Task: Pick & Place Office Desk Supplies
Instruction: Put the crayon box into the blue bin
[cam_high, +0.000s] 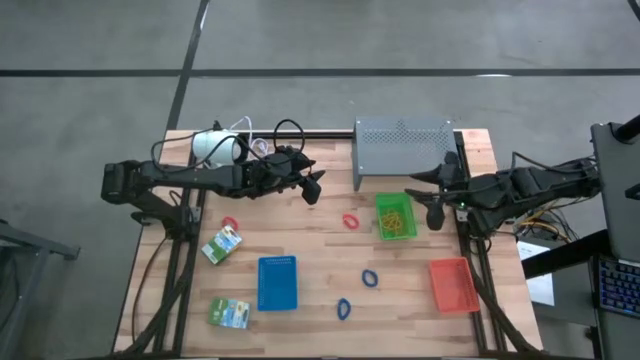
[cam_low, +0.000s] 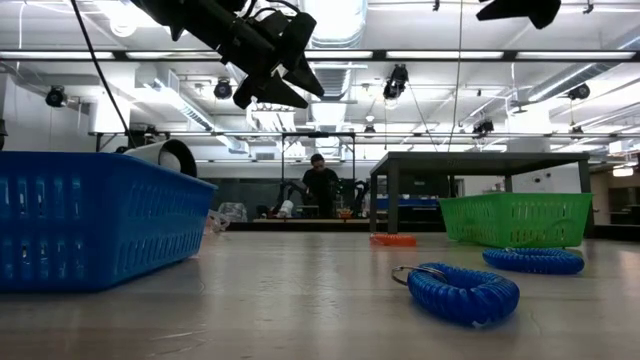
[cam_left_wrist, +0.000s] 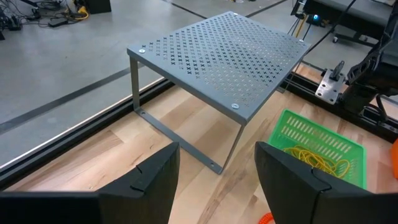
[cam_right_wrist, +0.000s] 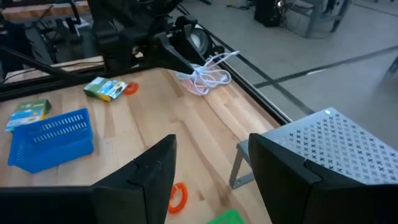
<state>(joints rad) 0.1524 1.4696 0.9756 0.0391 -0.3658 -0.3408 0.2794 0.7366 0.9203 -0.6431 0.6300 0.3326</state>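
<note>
Nearest on the wooden table, two blue coiled loops (cam_high: 370, 278) are lying loose beyond the blue tray (cam_high: 277, 282); farther back, left gripper (cam_high: 313, 187) and right gripper (cam_high: 434, 205) are hovering spread and empty; drawing the right gripper back seems next.

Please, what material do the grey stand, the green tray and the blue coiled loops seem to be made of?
The grey stand looks like painted sheet metal with a matte finish: it is thin, rigid and punched with small holes. The green tray seems moulded plastic, given its slotted walls and slight gloss. The blue coiled loop appears to be springy plastic cord, wound like a telephone cable.
</note>
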